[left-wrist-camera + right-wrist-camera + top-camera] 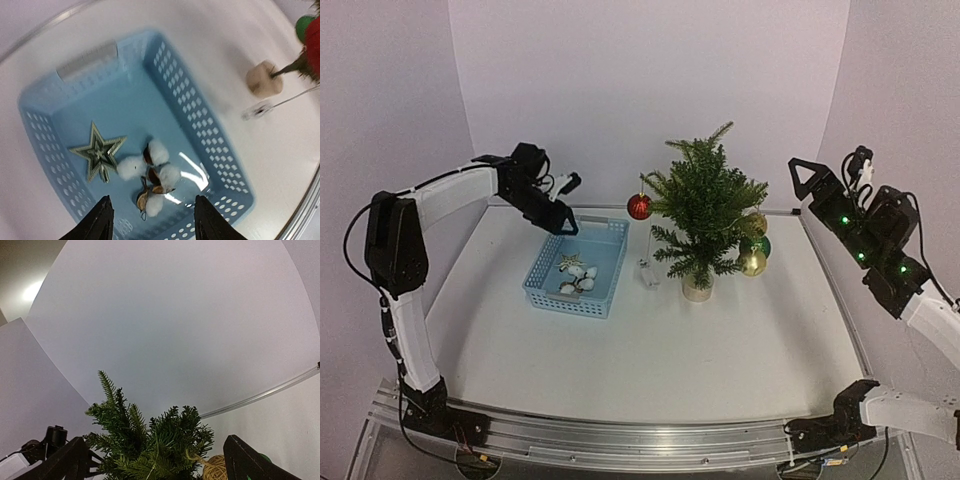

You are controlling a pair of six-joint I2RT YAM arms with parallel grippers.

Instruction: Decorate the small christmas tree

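The small christmas tree (705,212) stands right of centre on its pale round base (264,80). It carries a red ball (639,207) on its left and a twine ball (757,222), a green ball (757,245) and a gold ball (753,264) on its right. My left gripper (152,225) hangs open over the blue basket (611,290), with nothing between its fingers. Below it lie white cotton bolls (152,170) and a glittery star (98,151). My right gripper (157,465) is open and empty, held high to the right of the tree (150,445), facing its top.
A small clear piece (648,270) hangs by a thin thread from a left branch of the tree. White walls close in the back and both sides. A metal rail (620,440) runs along the near edge.
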